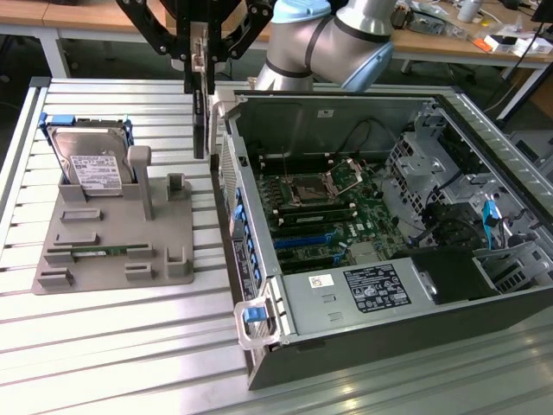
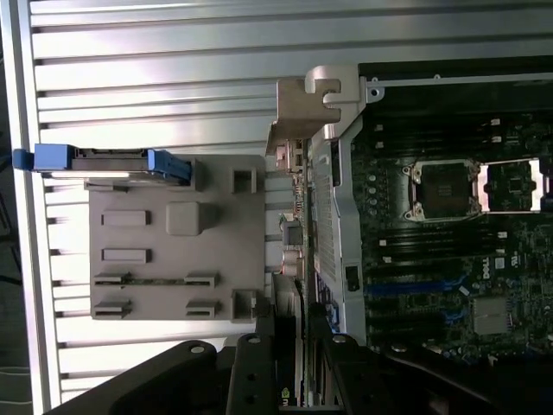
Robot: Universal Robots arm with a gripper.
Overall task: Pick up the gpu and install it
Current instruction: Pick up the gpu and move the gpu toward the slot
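**benchrat:** Which step is this?

**slotjockey:** Carrying, I'd say. The black two-finger gripper (image 1: pixel 200 62) is clamped on the top end of the gpu (image 1: pixel 200 121), a thin, flat dark card with a pale metal piece up by the fingers. It hangs upright and edge-on in the exterior view. It's up off the table, between the grey plastic parts holder (image 1: pixel 112 251) and the side wall of the open dark-grey computer case (image 1: pixel 226 173), close to that wall.

**benchrat:** So not seated?

**slotjockey:** Nope, it's outside the case. My guess is the install needs the card carried over the wall without clipping it. It then has to sit square over the blue expansion slots (image 1: pixel 302 238) on the green motherboard (image 1: pixel 320 207). I can't see the card's contact edge, so I can't tell its orientation.
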